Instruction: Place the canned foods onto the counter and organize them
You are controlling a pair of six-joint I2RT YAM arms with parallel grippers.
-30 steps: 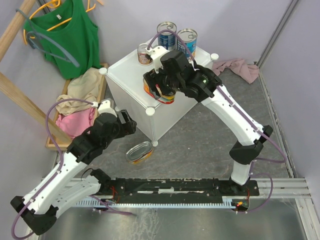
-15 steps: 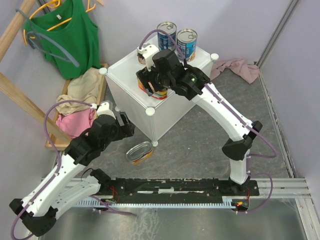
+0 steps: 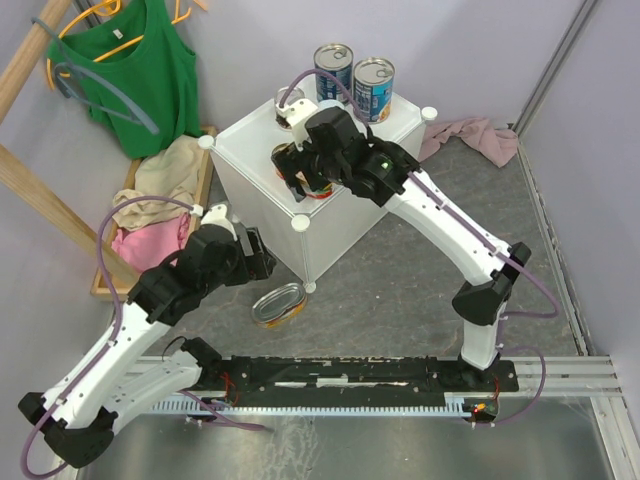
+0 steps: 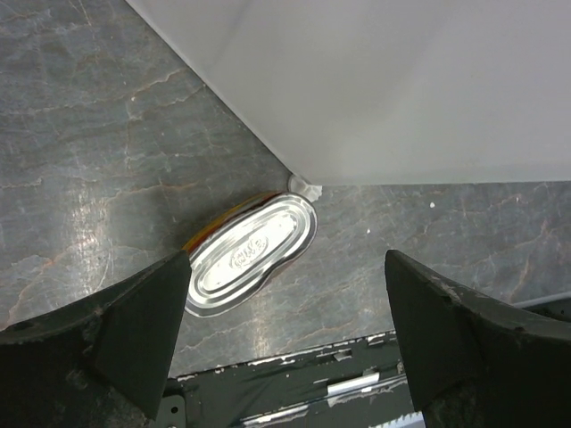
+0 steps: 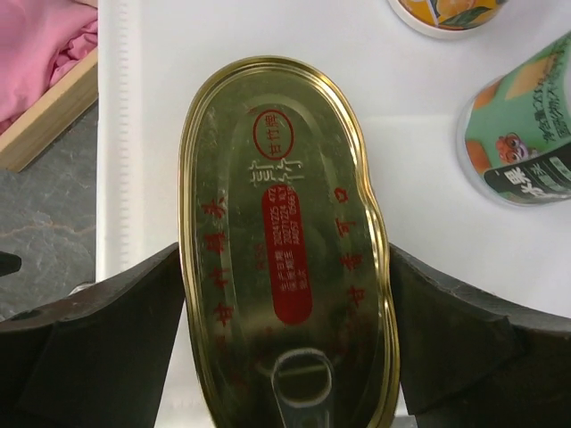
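Note:
The counter is a white cube cabinet. Two tall blue cans stand at its back, a small can beside them. My right gripper hovers over the top. In the right wrist view an oval gold-lidded tin lies flat on the white top between its fingers, which stand open at the tin's sides. A green-white can and an orange can stand nearby. Another oval tin lies on the floor by the counter's corner; my left gripper hangs open above it.
A wooden clothes rack with a green top stands at far left, over a wooden tray of clothes. A pink cloth lies on the floor right of the counter. The black base rail runs along the near edge.
The right arm lowered the oval tin onto the counter top, laid it flat and spread its jaws. The left arm edged slightly toward the floor tin.

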